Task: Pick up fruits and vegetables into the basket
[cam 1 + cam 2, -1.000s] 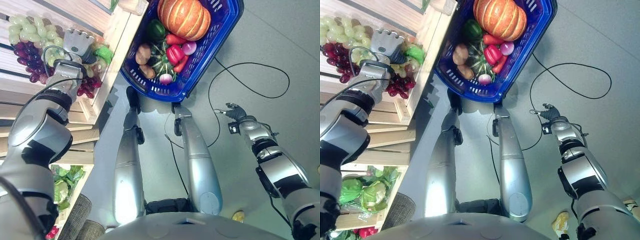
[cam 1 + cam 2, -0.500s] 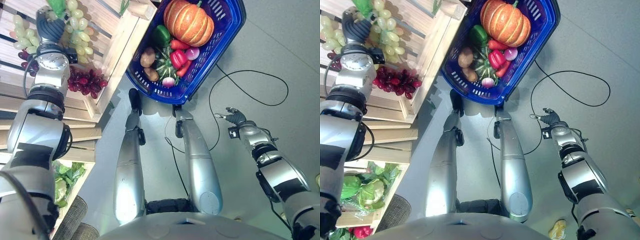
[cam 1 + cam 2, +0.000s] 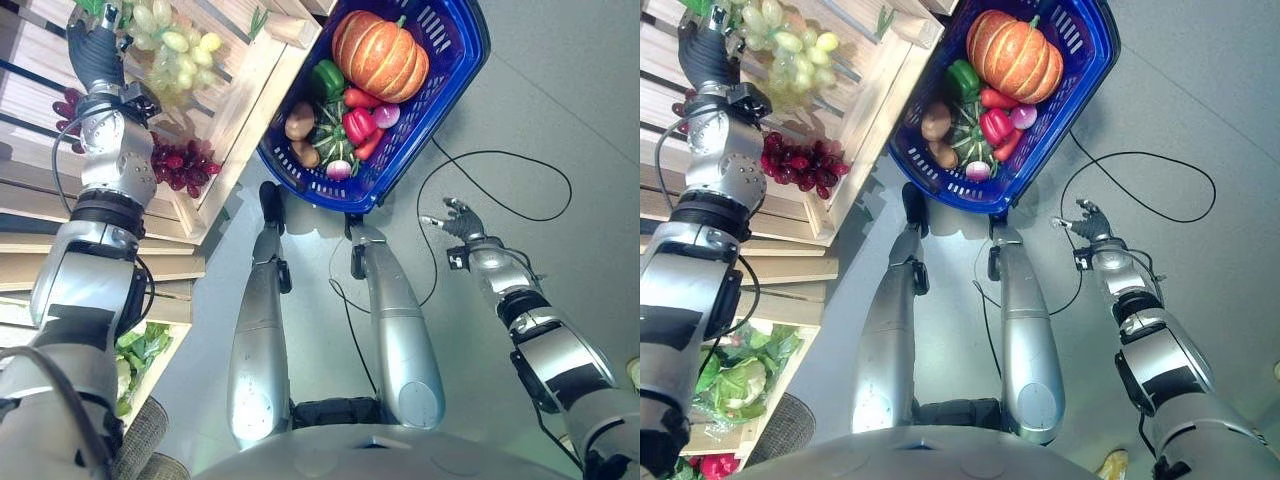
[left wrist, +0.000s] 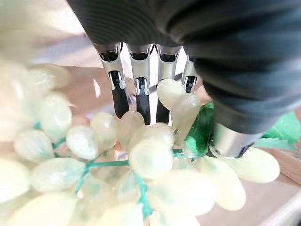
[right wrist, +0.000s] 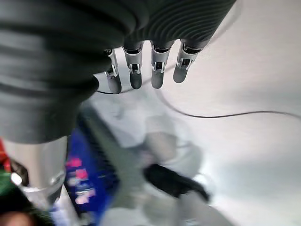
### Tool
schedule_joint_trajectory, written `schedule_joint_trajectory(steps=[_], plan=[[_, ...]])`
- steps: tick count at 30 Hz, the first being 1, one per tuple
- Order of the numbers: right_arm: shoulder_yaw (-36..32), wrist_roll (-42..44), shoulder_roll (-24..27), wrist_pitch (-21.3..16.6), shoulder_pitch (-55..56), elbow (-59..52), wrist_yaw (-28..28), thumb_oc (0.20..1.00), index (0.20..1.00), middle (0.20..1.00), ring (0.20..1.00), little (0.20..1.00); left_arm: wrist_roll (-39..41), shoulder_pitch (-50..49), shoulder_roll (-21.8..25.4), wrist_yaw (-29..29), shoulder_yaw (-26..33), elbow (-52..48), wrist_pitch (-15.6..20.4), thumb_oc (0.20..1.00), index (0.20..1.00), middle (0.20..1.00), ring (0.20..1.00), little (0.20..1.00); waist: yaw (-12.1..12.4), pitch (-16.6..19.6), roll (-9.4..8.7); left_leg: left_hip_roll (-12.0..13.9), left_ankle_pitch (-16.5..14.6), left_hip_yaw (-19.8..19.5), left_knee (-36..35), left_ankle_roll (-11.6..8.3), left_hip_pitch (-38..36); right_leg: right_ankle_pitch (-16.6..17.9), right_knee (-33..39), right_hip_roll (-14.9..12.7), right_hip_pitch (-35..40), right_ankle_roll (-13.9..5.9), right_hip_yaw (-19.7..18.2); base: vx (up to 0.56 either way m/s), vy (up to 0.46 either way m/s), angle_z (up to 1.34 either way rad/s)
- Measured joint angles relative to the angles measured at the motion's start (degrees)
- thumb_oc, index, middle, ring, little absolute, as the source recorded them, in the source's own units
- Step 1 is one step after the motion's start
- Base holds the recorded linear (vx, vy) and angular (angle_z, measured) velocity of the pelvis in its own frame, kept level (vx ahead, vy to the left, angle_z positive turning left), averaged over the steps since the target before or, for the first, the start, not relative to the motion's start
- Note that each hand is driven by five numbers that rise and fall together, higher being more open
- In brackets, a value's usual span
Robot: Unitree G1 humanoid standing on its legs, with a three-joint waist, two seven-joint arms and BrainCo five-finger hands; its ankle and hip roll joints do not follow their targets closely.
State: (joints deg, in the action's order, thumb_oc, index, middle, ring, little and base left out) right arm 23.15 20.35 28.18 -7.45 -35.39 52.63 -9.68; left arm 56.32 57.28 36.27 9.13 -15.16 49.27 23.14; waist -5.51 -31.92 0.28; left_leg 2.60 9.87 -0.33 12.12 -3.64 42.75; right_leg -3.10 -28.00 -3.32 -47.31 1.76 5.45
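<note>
Green grapes [image 4: 141, 160] sit pinched in left hand [image 3: 97, 50] fingers [image 4: 141, 94]; right hand [image 3: 1090, 222] moves, fingers spread, empty

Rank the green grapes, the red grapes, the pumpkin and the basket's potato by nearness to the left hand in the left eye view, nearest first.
1. Green grapes: held in the left hand, above the wooden crate.
2. Red grapes: in the crate, below the hand.
3. Potato: at the blue basket's near side.
4. Pumpkin: deeper in the basket, farthest away.
</note>
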Motion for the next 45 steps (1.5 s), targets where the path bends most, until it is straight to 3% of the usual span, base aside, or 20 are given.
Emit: schedule_joint_trajectory(steps=[6, 13, 20, 28, 35, 45], plan=[[-0.05, 0.22, -0.21, -1.51, 0.08, -16.73, -7.91, 1.000, 1.000, 1.000, 1.000, 1.000, -0.10, -6.25, -3.44, -2.50, 0.48, -10.07, 1.68, 0.200, 0.200, 0.200, 0.200, 0.200, 0.37, -0.01, -0.01, -0.19, 0.61, 0.12, -1.82, -0.14, -2.37, -0.16, 0.51, -0.07, 1.72, -0.22, -0.03, -0.01, -0.005, 0.00], [-4.22, -5.67, -0.82, -2.77, 1.13, -25.72, -13.69, 1.000, 1.000, 1.000, 1.000, 1.000, -0.50, -11.18, -6.87, -6.49, 2.78, -15.39, 3.38, 0.200, 0.200, 0.200, 0.200, 0.200, 1.38, -0.03, 0.03, -0.46, 0.93, 0.27, -2.52, 0.06, -3.24, -0.11, 0.66, -0.27, 2.25, -0.13, -0.24, -0.01, 0.018, 0.00], [-6.02, -10.68, -2.56, -3.58, 2.21, -32.04, -15.73, 1.000, 1.000, 1.000, 1.000, 1.000, -0.71, -16.11, -9.83, -10.39, 3.86, -21.09, 3.76, 0.200, 0.200, 0.200, 0.200, 0.200, 2.03, -0.08, 0.12, -0.67, 0.85, 0.88, -2.71, 0.02, -3.83, -0.25, 0.04, -0.54, 2.26, -0.26, -0.51, 0.00, 0.011, -0.01], [-6.39, -14.28, -2.53, -4.04, 3.59, -43.64, -10.92, 1.000, 1.000, 1.000, 1.000, 1.000, -0.72, -20.79, -11.91, -13.07, 4.22, -30.55, 4.49, 0.200, 0.200, 0.200, 0.200, 0.200, 2.49, -0.14, 0.25, -0.76, 0.83, 1.78, -3.58, 0.10, -4.60, -0.45, -0.05, -0.67, 2.09, -0.56, -1.54, 0.00, 0.007, -0.03], [-2.25, -14.60, -2.35, -3.31, 0.08, -46.37, -3.51, 1.000, 1.000, 1.000, 1.000, 1.000, -0.69, -20.45, -12.29, -14.30, 4.12, -32.90, 4.45, 0.200, 0.200, 0.200, 0.200, 0.200, 2.86, -0.21, 0.38, -0.75, 0.92, 1.79, -3.78, -0.02, -4.60, -0.45, -0.25, -0.69, 1.96, -0.55, -1.47, 0.00, 0.000, 0.00], [2.36, -8.97, -2.14, 0.00, -3.63, -46.41, -0.27, 1.000, 1.000, 1.000, 1.000, 1.000, -0.24, -20.02, -12.39, -16.98, 1.94, -37.75, 3.95, 0.200, 0.200, 0.200, 0.200, 0.200, 5.47, -0.38, 0.71, -0.88, 1.10, 1.64, -3.93, 0.05, -4.64, -0.85, -1.16, -1.14, 1.79, -0.36, -1.01, 0.00, -0.007, 0.02]])
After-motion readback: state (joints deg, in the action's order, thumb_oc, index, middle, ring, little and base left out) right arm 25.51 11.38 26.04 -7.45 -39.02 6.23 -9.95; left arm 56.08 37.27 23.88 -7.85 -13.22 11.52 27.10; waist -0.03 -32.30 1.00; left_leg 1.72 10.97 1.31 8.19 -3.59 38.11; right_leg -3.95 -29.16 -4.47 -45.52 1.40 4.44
